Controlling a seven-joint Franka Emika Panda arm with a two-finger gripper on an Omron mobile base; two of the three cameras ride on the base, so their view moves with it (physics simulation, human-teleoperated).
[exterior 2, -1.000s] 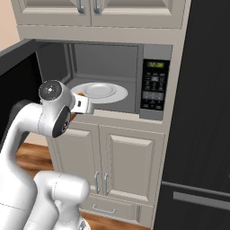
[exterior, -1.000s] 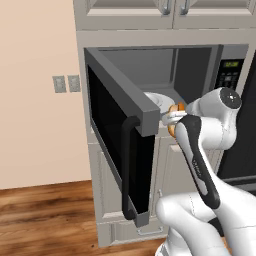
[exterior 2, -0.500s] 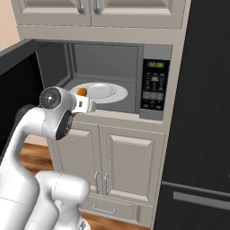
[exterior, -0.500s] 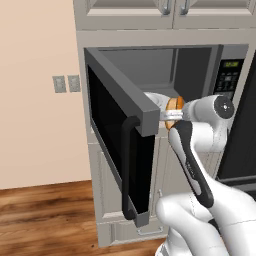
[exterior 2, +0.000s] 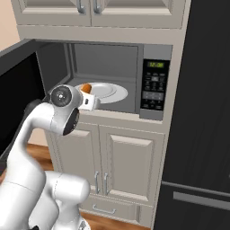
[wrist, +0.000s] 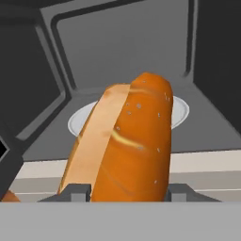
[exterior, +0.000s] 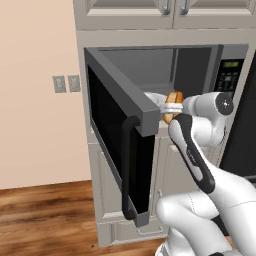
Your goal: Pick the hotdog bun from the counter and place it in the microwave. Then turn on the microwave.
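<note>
gripper (wrist: 127,193): clamped on hotdog bun (wrist: 124,146) | bun: at mouth of microwave (exterior 2: 108,67), door swung wide | white plate (wrist: 181,110): inside, 12 o'clock of bun

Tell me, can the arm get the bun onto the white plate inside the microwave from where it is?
Probably yes. The pincer is shut on the hotdog bun at the mouth of the microwave; the door stands wide open, and nothing shows between the bun and the white plate.
</note>
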